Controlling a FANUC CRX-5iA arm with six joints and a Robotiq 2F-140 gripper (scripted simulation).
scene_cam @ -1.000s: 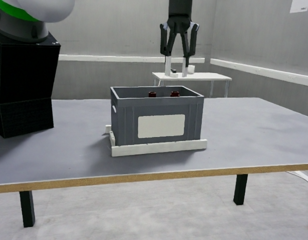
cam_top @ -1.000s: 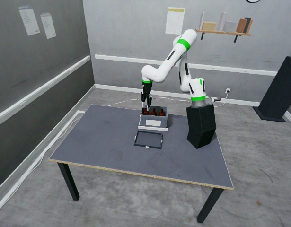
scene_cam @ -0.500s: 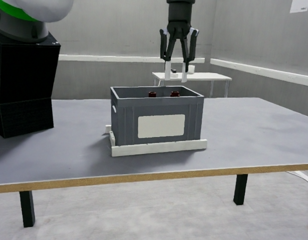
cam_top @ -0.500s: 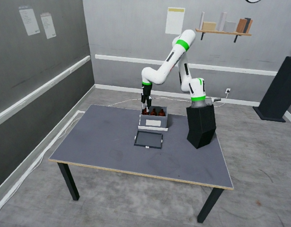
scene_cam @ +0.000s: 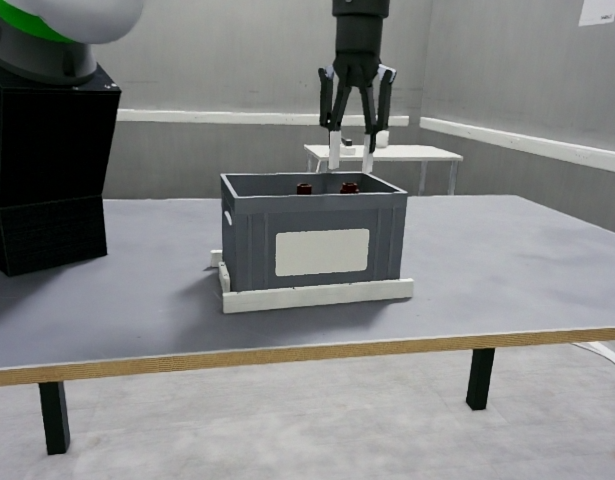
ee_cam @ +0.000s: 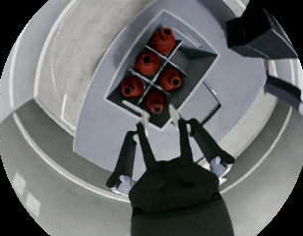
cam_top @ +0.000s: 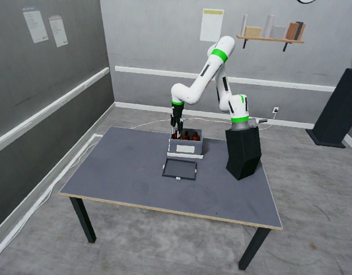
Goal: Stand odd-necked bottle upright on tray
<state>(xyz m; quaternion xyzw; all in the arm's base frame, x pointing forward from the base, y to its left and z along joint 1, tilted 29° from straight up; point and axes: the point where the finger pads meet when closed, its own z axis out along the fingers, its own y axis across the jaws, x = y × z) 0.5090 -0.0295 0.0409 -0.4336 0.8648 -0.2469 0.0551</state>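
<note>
The gripper (cam_top: 178, 136) (scene_cam: 350, 169) (ee_cam: 157, 112), released and partly open, was poised above the crate (cam_top: 186, 146) (scene_cam: 317, 206) (ee_cam: 112, 81); five red-brown bottles stood inside it, the tray (cam_top: 179, 176) (ee_cam: 212, 116) beside it.

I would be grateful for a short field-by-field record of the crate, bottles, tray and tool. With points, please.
crate (cam_top: 173, 146) (scene_cam: 255, 248) (ee_cam: 123, 63): on the table, one compartment unfilled
bottles: five, reddish-brown, standing in the crate
tray (cam_top: 181, 177) (ee_cam: 214, 111): beside the crate, no bottle on it
tool (cam_top: 176, 136) (scene_cam: 350, 169) (ee_cam: 157, 112): partly open, above the crate, holding nothing
odd neck: cannot tell
</note>
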